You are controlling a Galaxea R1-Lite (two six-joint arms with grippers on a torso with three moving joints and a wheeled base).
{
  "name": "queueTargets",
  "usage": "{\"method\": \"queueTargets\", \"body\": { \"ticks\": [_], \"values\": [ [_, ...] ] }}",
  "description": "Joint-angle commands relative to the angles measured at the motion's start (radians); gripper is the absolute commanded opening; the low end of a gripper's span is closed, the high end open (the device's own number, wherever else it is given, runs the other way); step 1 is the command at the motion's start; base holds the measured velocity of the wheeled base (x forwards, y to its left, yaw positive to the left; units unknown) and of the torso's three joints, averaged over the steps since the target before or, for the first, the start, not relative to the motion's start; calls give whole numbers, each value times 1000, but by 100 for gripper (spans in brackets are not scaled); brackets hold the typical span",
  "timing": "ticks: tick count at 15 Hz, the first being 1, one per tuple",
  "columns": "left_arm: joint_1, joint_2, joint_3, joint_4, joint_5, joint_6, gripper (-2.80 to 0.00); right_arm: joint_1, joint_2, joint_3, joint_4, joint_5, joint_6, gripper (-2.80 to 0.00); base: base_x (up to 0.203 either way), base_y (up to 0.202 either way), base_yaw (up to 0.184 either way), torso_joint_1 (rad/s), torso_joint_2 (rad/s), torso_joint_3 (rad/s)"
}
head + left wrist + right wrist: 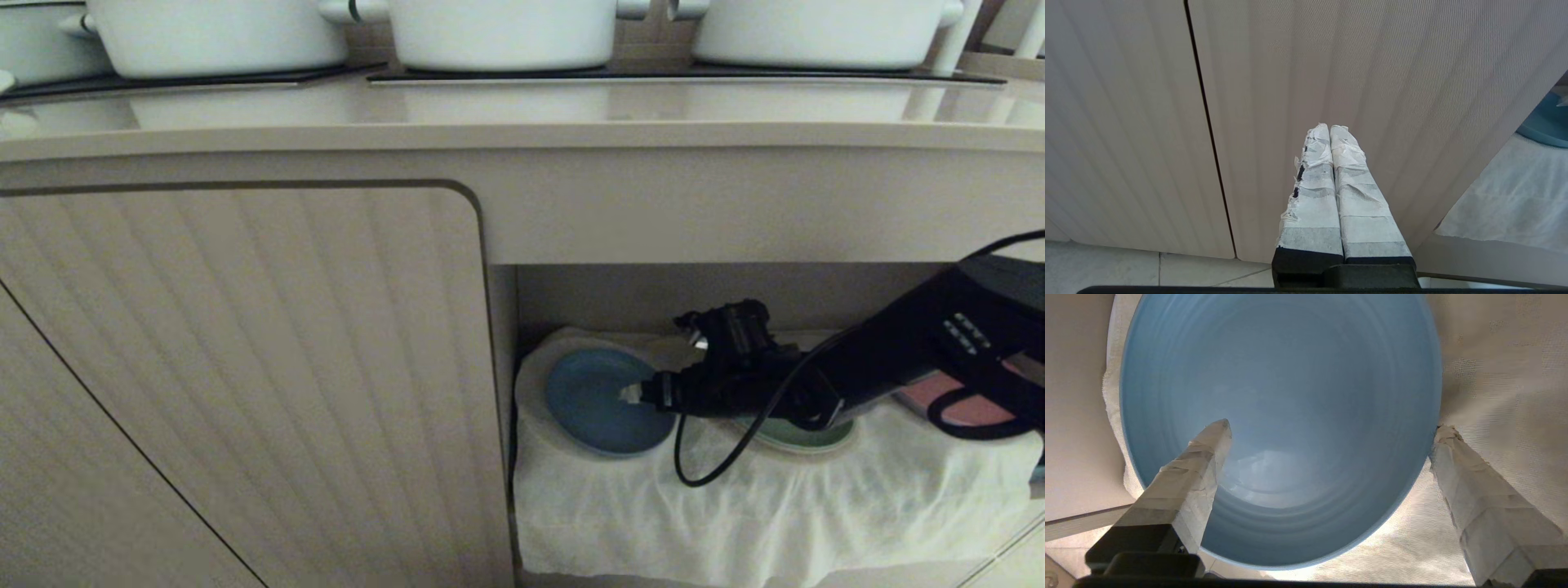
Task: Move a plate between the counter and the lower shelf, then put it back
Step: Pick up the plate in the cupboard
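The plate [592,404] lies on the white cloth [735,506] of the lower shelf [653,298], at lower centre of the head view. The right gripper [1327,433] reaches in from the right with fingers spread wide, one over the plate's inside, one just outside its rim. A green plate [804,437] and pink plate [939,392] sit further right. The left gripper [1329,128], fingers pressed together, faces the ribbed door [1331,61]. Above, the counter [522,114] carries white pots [498,33].

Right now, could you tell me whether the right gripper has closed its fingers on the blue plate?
No, the right gripper is open, one finger over the blue plate and the other outside its rim, over the white cloth.
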State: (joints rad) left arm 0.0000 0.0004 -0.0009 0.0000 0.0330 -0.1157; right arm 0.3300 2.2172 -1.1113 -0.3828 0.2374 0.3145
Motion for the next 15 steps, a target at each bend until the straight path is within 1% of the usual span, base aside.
{"method": "queueTargets", "body": {
  "ticks": [1,10,11,12,15],
  "values": [
    [0,0,1,0,1,-1,-280,4,14,-5,-2,2,2,0,0,0,0,0,0,0],
    [0,0,-1,0,1,-1,-280,3,19,-4,-2,0,0,0,0,0,0,0,0,0],
    [0,0,1,0,1,-1,-280,3,19,-4,-1,0,2,-89,0,0,0,0,0,0],
    [0,0,1,0,1,-1,-280,3,19,-4,0,0,0,-280,0,0,0,0,0,0],
    [0,0,1,0,1,-1,-280,3,25,-2,2,-15,0,-280,0,0,0,0,0,0]
  ]
}}
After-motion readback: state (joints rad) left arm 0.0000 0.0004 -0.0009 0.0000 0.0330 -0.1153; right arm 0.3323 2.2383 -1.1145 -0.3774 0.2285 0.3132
